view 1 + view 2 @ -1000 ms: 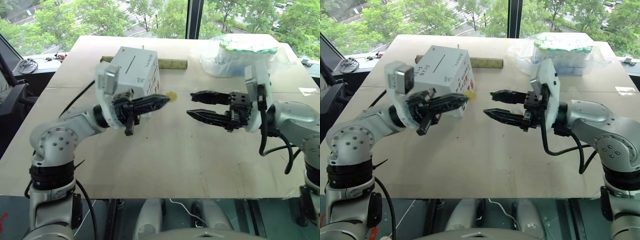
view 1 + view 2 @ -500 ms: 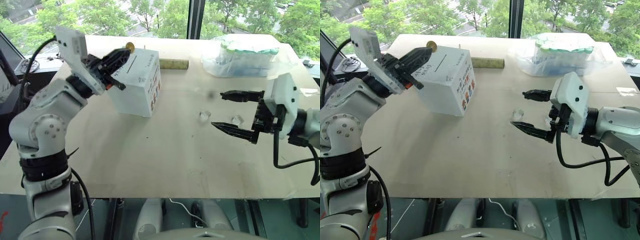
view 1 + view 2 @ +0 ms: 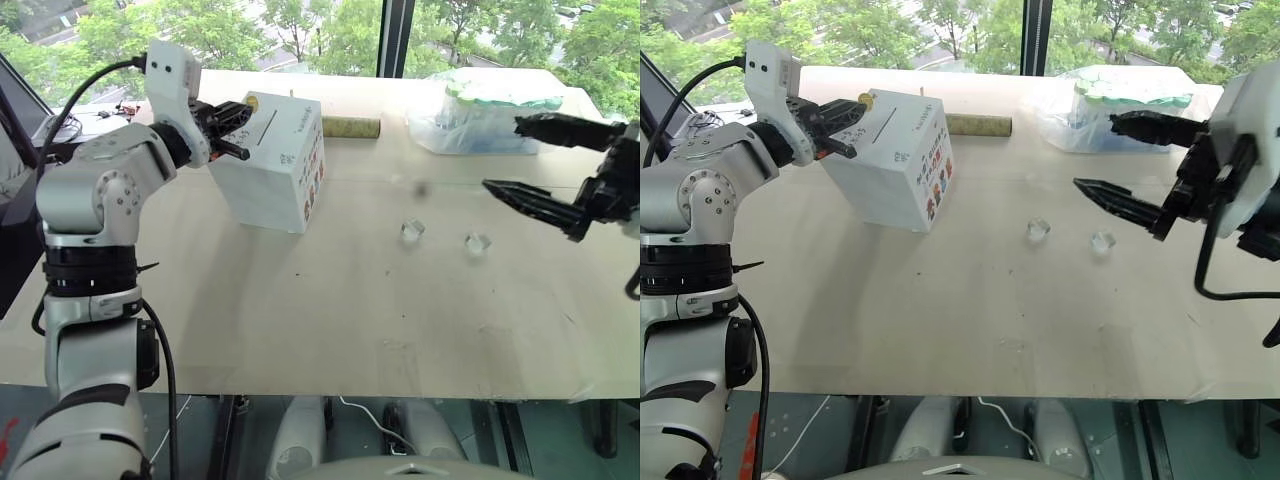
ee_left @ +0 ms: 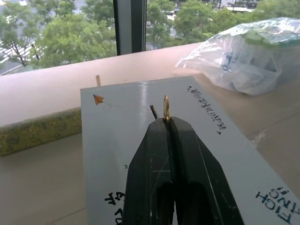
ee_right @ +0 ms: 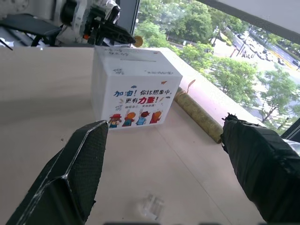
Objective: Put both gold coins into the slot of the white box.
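Where a second ago the coin [image 4: 166,108] was held near the right gripper [image 3: 1122,160] above the middle of the table [image 3: 330,320], it is now carried at the top of the box [image 3: 272,160], pinched edge-on in the clenched tips of the left gripper [image 3: 240,113].

- Coin: one seen, held upright over the box top, just beside the far end of the slot [image 4: 153,111]; not yet entered. A second coin cannot be made out.
- Box: upright, near the table's far left, touched by neither gripper.
- Right gripper: fingers spread wide, nothing held; drawn back to the right edge since a second ago.
- Clear blocks [image 3: 412,230]: two, lying mid-table.
- Bag [image 3: 480,105] and tube [image 3: 351,127]: at the far edge.

Judgement: handover finished; aligning the coin with the slot and releasing it appears next.
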Controlling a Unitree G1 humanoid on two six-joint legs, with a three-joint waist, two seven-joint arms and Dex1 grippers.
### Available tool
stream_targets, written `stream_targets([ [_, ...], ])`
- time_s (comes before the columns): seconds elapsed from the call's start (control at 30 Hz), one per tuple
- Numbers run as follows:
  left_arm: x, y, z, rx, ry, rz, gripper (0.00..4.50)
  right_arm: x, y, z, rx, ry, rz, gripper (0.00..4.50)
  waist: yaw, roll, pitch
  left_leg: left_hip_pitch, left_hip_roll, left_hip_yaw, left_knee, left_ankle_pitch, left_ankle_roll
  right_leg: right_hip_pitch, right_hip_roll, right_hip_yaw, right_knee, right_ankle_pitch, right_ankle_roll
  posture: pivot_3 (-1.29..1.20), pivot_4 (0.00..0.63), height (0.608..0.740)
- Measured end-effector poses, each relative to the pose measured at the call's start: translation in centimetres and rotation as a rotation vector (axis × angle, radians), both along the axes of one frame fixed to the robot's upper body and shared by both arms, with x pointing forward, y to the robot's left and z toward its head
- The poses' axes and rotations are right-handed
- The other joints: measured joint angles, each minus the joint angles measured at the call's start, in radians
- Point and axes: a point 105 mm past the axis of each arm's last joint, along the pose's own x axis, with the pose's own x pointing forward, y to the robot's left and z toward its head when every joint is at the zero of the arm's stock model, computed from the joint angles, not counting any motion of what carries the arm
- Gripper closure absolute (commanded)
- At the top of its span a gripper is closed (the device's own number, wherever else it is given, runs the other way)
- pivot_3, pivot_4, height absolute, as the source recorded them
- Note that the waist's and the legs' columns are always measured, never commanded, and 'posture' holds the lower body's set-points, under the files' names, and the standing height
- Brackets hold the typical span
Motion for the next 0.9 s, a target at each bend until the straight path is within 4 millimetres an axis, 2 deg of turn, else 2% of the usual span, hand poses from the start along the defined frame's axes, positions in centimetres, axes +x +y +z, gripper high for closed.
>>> stream_targets([
  [0.17, 0.3, -0.7, -0.6, -0.017, 0.056, -0.017, 4.50, 0.2, -0.4, 1.1, -0.001, -0.017, 0.033, 0.32, 0.000, 0.000, 0.000, 0.000, 0.000, 0.000, 0.000, 0.000, 0.000, 0.000, 0.000, 0.000, 0.000, 0.000, 0.000, 0.00, 0.150, 0.740],
  [0.33, 0.5, -1.0, -0.2, -0.025, 0.102, 0.012, 4.50, 0.6, -0.4, 1.0, -0.016, -0.007, 0.050, 0.32, 0.000, 0.000, 0.000, -0.001, 0.000, 0.000, 0.000, 0.000, 0.000, 0.000, 0.000, 0.000, 0.000, 0.000, 0.000, 0.00, 0.150, 0.740],
  [0.57, 1.1, -0.7, -0.6, -0.014, 0.179, 0.129, 4.50, 0.6, 0.4, 0.8, -0.047, -0.022, 0.090, 0.32, 0.001, 0.000, 0.000, -0.001, 0.000, -0.001, 0.001, 0.001, -0.001, 0.000, 0.000, 0.000, 0.000, 0.000, 0.000, 0.00, 0.150, 0.740],
  [0.9, 1.1, -1.6, -1.0, -0.036, 0.226, 0.118, 4.50, 0.8, 0.6, 0.4, -0.057, -0.012, 0.090, 0.32, 0.003, 0.000, 0.000, -0.001, 0.000, -0.001, 0.001, 0.002, -0.004, 0.000, 0.000, 0.000, 0.001, 0.000, 0.000, 0.00, 0.150, 0.740],
])
